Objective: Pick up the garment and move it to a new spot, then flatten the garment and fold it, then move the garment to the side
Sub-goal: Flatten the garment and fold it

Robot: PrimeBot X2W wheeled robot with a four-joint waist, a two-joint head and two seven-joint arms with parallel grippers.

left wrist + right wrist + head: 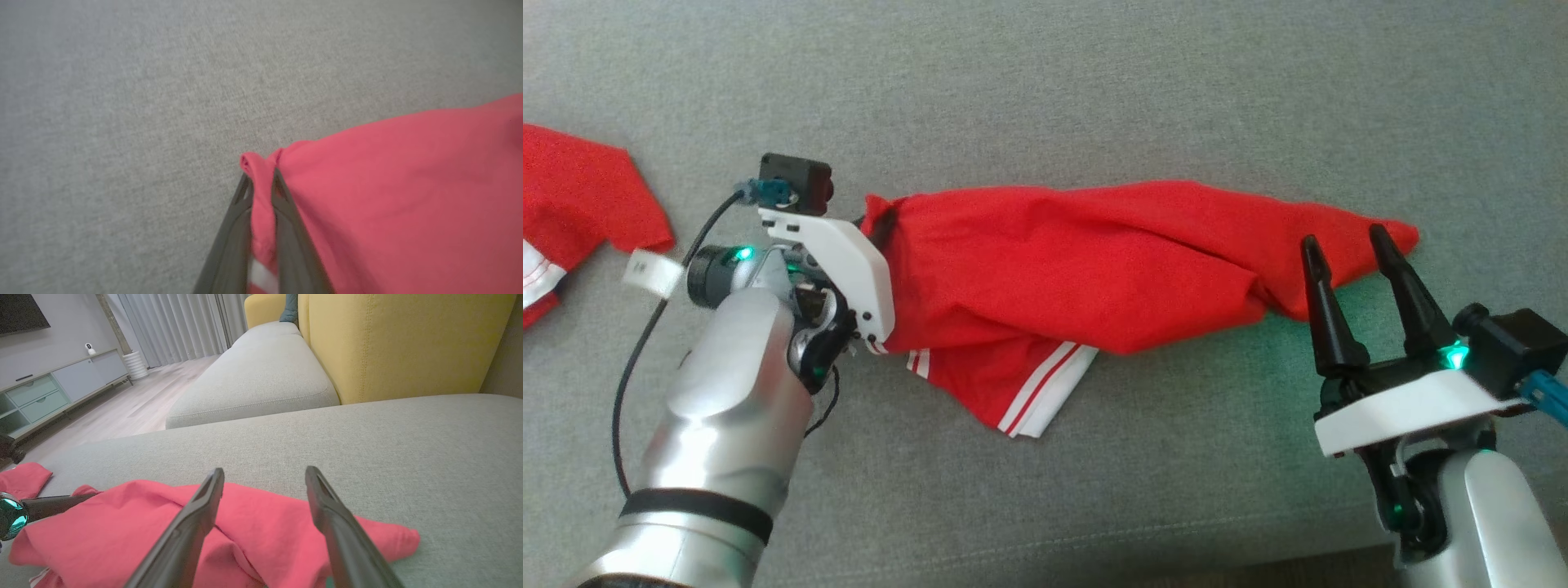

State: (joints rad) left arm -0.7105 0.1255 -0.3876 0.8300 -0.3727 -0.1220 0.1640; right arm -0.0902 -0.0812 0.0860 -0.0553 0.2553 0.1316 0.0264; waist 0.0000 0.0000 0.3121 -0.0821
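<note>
The garment [1078,261] is red with white stripes on one hem and lies bunched in a long band across the grey cushion. At its left end my left gripper [878,229] is shut on a fold of the fabric. The left wrist view shows that pinched fold of the garment [388,183] between the closed fingers of the left gripper [261,175]. My right gripper [1345,245] stands open just above the garment's right tip. In the right wrist view, the right gripper [264,473] has the garment [261,526] spread under its fingers, with nothing between them.
A second red piece of clothing [580,196] with a white trim [652,273] lies at the far left. The cushion's front edge [1094,563] runs along the bottom. A yellow backrest [388,343] rises behind the seat, and another grey cushion [261,375] lies beyond.
</note>
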